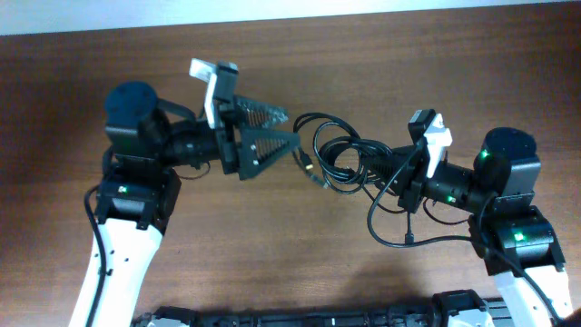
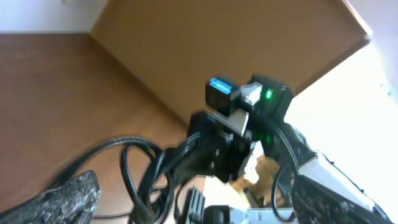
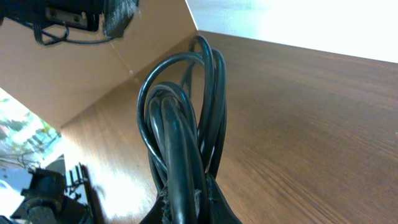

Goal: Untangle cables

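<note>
The cables [image 1: 340,150] hang as a bunch of thin black loops above the wooden table [image 1: 272,236] between my two arms. A small plug end [image 1: 310,167] sticks out at the bunch's left. My left gripper [image 1: 292,125] stands open just left of the loops, touching nothing. In the left wrist view one textured fingertip [image 2: 62,199] sits at the bottom left, with the cables [image 2: 143,180] ahead of it. My right gripper [image 1: 388,165] is shut on the bunch's right side. In the right wrist view the cables [image 3: 183,124] rise from between the fingers of the right gripper [image 3: 186,208].
A loose black strand [image 1: 386,232] curves over the table below the right gripper and ends in a small plug [image 1: 410,239]. The table's far edge [image 1: 363,13] runs along the top. Dark equipment [image 1: 318,318] lines the front edge.
</note>
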Available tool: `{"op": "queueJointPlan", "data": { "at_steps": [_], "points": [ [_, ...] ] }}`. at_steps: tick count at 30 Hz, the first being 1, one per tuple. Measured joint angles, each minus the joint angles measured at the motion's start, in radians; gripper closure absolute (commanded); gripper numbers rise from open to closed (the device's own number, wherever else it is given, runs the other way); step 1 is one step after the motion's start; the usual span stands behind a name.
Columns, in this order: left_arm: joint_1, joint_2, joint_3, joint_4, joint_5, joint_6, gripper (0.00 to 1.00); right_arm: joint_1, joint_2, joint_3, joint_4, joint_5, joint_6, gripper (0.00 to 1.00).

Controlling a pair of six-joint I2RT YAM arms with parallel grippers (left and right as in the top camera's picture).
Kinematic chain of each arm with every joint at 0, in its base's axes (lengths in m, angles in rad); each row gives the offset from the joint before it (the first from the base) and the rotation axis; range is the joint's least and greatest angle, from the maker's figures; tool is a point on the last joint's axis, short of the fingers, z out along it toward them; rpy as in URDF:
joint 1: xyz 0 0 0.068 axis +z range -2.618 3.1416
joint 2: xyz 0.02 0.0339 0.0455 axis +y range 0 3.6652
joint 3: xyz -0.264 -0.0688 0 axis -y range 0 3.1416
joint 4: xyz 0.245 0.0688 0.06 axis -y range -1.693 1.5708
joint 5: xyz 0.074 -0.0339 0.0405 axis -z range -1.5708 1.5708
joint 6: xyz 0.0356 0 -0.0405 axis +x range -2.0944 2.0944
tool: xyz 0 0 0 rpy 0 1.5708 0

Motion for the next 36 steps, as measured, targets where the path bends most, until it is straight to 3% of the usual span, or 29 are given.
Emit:
{"op": "queueJointPlan", "data": {
  "at_steps": [6,15,16,17,18,20,21,22,30,36],
  "points": [
    [-0.066,0.000,0.002,-0.171,-0.066,0.123,0.01,0.000,0.000,-0.001,0.060,-0.047,0.044,0.96],
    [-0.153,0.009,0.002,-0.196,-0.130,0.191,0.05,0.000,0.000,-0.001,0.090,-0.128,0.051,0.96],
    [-0.158,0.014,0.002,-0.196,-0.132,0.194,0.10,0.000,0.000,-0.001,0.090,-0.129,0.051,0.96],
    [-0.164,0.022,0.002,-0.196,-0.135,0.199,0.22,0.000,0.000,-0.001,0.090,-0.132,0.051,0.96],
    [-0.168,0.028,0.002,-0.196,-0.137,0.200,0.35,0.000,0.000,-0.001,0.090,-0.132,0.051,0.96],
    [-0.173,0.033,0.002,-0.198,-0.141,0.200,0.79,0.000,0.000,-0.001,0.090,-0.134,0.051,0.96],
    [-0.174,0.034,0.002,-0.198,-0.143,0.203,0.93,0.000,0.000,-0.001,0.090,-0.136,0.051,0.96],
    [-0.175,0.034,0.002,-0.197,-0.146,0.204,1.00,0.000,0.000,-0.001,0.090,-0.136,0.051,0.96],
    [-0.175,0.035,0.002,-0.127,-0.153,0.143,1.00,-0.001,0.000,-0.001,0.098,-0.137,0.055,0.96],
    [-0.179,0.036,0.002,0.020,-0.151,-0.054,1.00,-0.001,0.000,-0.001,0.087,-0.135,0.054,0.96]
  ]
}}
